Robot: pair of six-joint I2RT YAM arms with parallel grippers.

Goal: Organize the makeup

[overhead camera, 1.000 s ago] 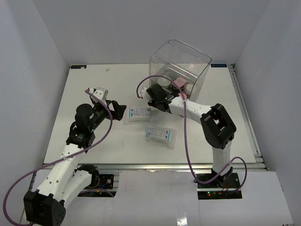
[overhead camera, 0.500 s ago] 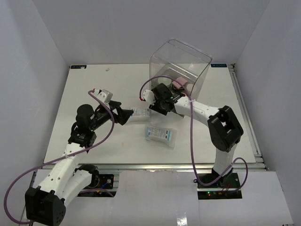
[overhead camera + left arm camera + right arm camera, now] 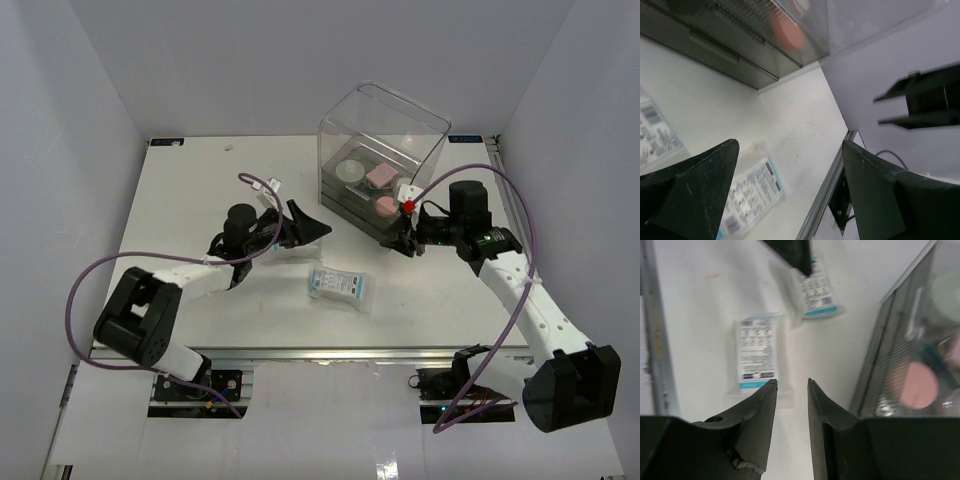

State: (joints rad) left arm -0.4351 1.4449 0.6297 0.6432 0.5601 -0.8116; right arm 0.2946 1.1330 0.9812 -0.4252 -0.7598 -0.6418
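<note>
One sachet (image 3: 338,285) lies flat on the table (image 3: 200,190), in front of the clear box (image 3: 400,130). A second sachet (image 3: 816,296) lies near it, just beneath the left gripper (image 3: 303,226), whose jaws are spread wide and empty. Inside the box sit a square pink puff (image 3: 379,176), a round pink puff (image 3: 385,206) and a white pad (image 3: 349,170). The right gripper (image 3: 792,383) is parted only narrowly and holds nothing.

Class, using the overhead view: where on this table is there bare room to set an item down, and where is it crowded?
Free: the far-left table corner, beyond the left arm; also the near strip between the sachet and the right arm. Crowded: the middle, where both arms' jaws close in beside the clear box.
</note>
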